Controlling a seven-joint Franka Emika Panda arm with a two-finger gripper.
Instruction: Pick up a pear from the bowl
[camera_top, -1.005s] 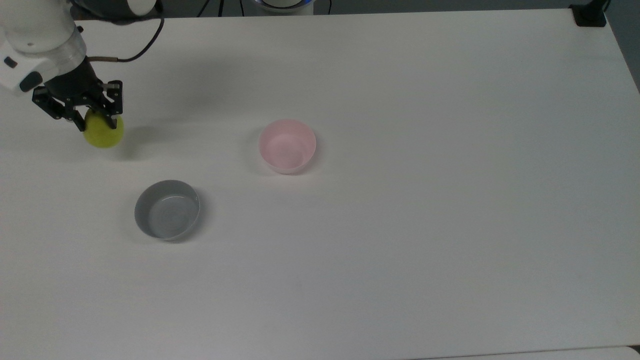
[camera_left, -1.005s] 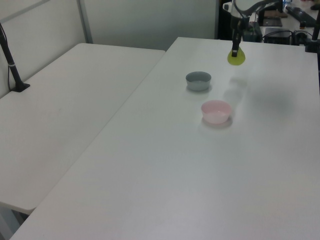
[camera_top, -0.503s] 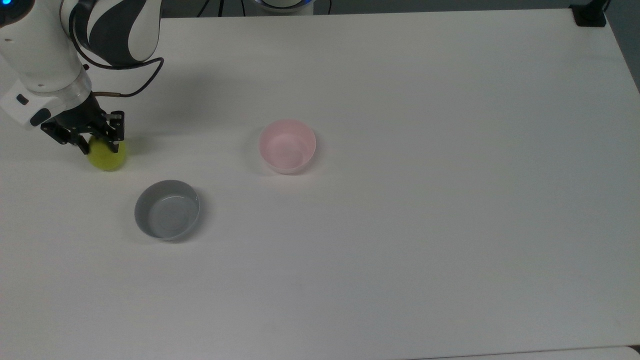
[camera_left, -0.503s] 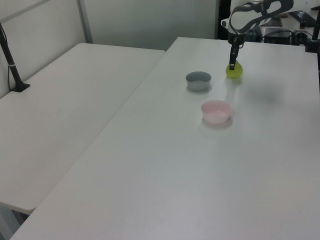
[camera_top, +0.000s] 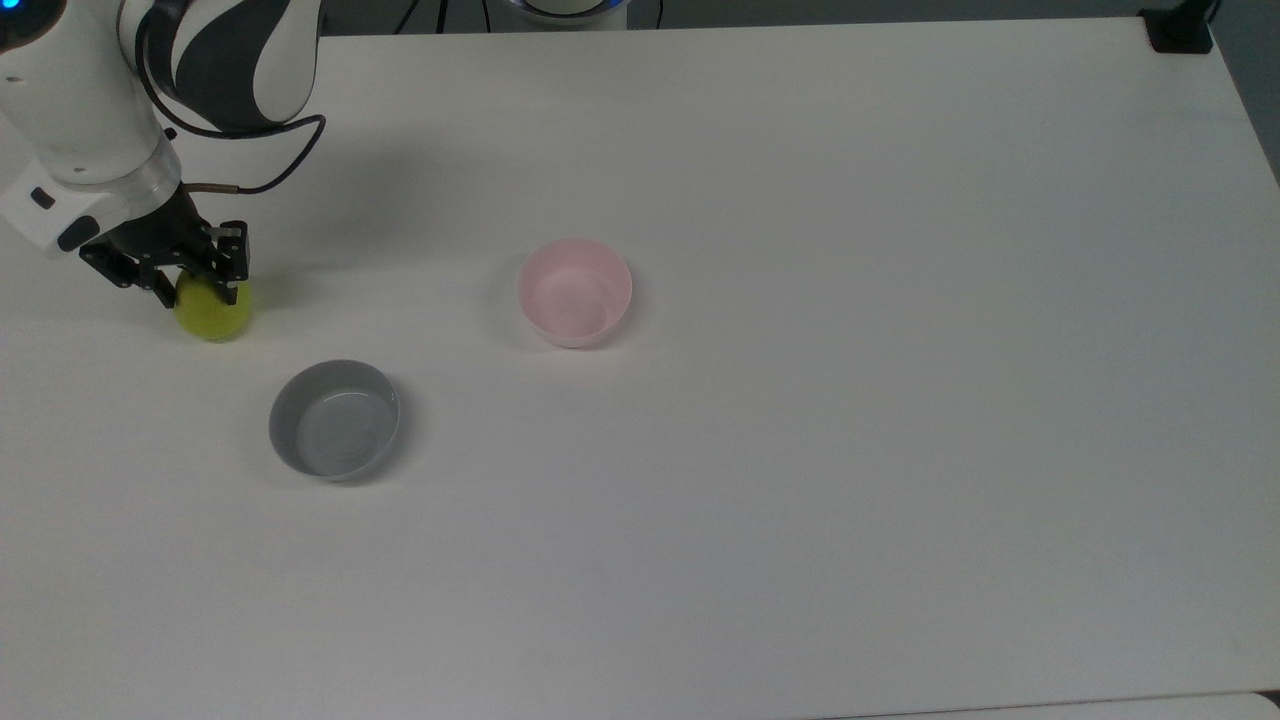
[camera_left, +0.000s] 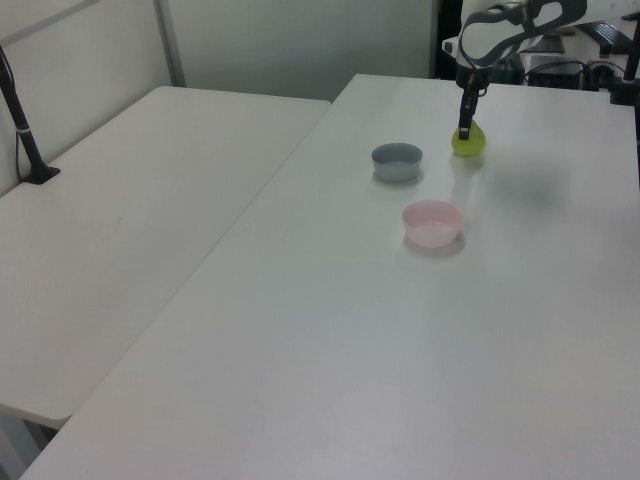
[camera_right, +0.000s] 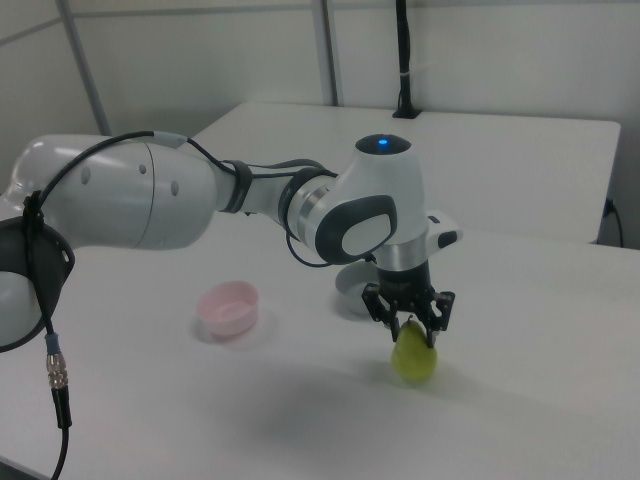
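Already out of its bowl, the pear (camera_top: 213, 312) — a small, rounded yellow-green fruit — sits low at the table (camera_top: 800, 500), near the top view's left edge, with its underside at or just above the white surface; whether it truly rests there cannot be told. The gripper (camera_top: 196, 287), black and two-fingered on a white Franka arm, is opening around the pear's upper part, one finger on each side, and the right view shows the same from the side, with the pear (camera_right: 414, 357) below the gripper (camera_right: 412, 334). Judged from this, picking the fruit out of the bowl looks done; what seems left, if anything, is to finish letting go of the pear on the table and draw the arm away. The pink bowl (camera_top: 574, 291), small, round and glossy inside, stands well apart from the pear, toward the middle of the table in the top view, and it holds nothing. A grey bowl (camera_top: 334, 419), slightly wider and shallower, stands nearer the pear, below and to its right in the top view — it too holds nothing. In the left view the pear (camera_left: 468, 143) is at the far end of the table, beyond the grey bowl (camera_left: 397, 161) and the pink bowl (camera_left: 433, 222).
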